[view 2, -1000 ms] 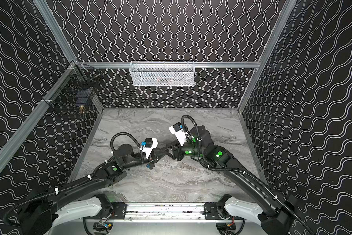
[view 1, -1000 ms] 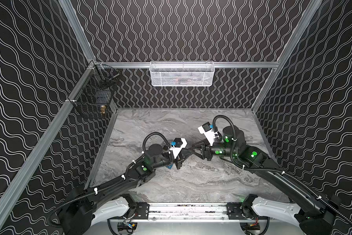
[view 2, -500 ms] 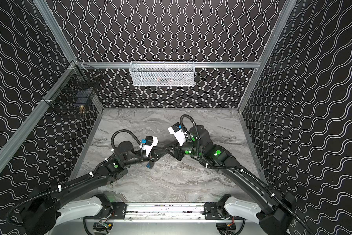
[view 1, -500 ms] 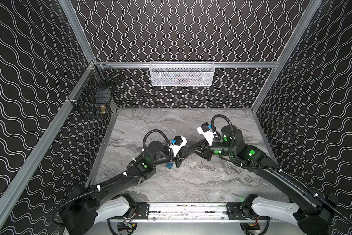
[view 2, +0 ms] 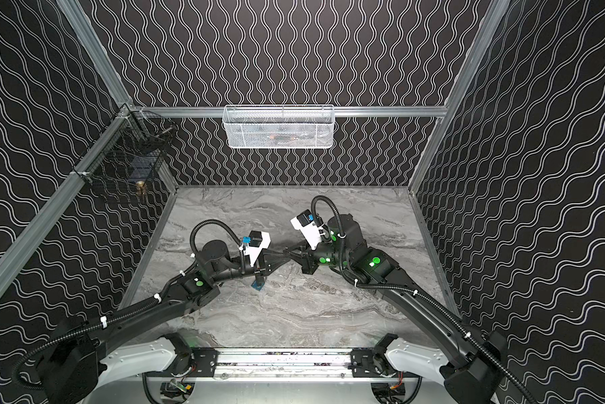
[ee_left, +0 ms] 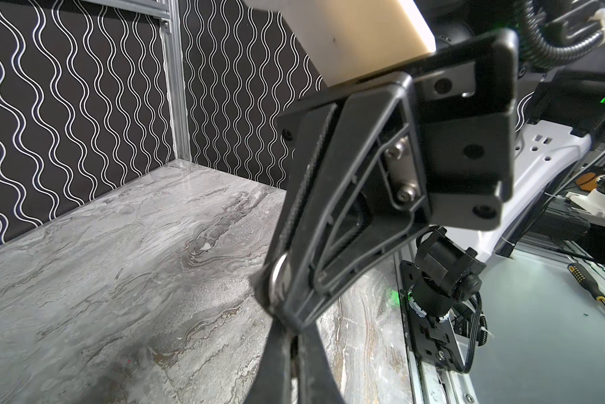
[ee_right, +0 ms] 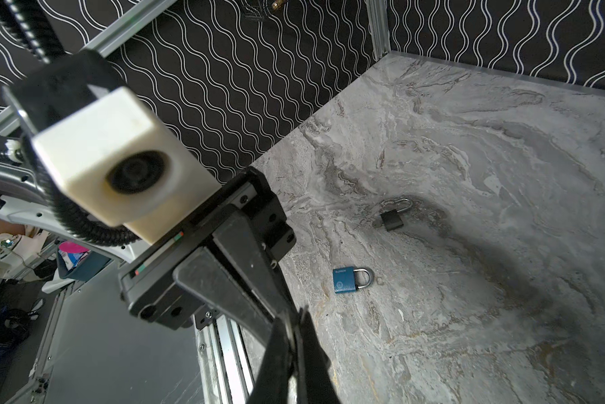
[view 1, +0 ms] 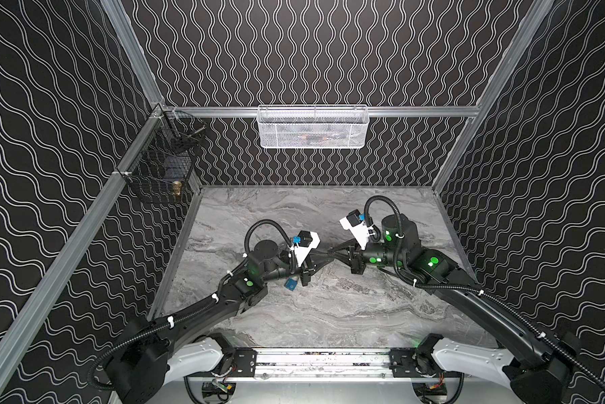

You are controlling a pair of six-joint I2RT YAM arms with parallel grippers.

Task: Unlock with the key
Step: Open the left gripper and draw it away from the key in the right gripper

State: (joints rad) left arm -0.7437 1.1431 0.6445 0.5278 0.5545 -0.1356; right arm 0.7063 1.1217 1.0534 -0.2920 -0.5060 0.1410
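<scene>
At the near edge, a metal rail (view 1: 322,362) carries both arm bases. Past it, bare marble table (view 1: 329,314) is seen, then a blue padlock (ee_right: 352,280) lying flat and loose beside the left arm's wrist. A black padlock (ee_right: 392,218), also flat, is made out a little apart from it in the right wrist view only.

Above mid-table the left gripper (view 1: 323,254) and right gripper (view 1: 335,251) are met tip to tip. Both sets of jaws are pressed together. The key (ee_left: 277,280), a small silver disc, is pinched at the right tips. Whether the left tips also clamp it cannot be told.

Several risks are judged from here:
- The key could be dropped if one grip is released before the other is firm.
- The key could be swivelled in so thin a pinch.
- It could be bent if the arms are drawn apart while both clamp it.
- An unsteadied padlock would likely be pushed along the smooth marble.

Which lock the key fits cannot be judged.

Open table is left towards the back and right. Patterned walls close three sides. Farthest off, a black wire basket (view 1: 161,175) and a white mesh basket (view 1: 313,127) are hung.
</scene>
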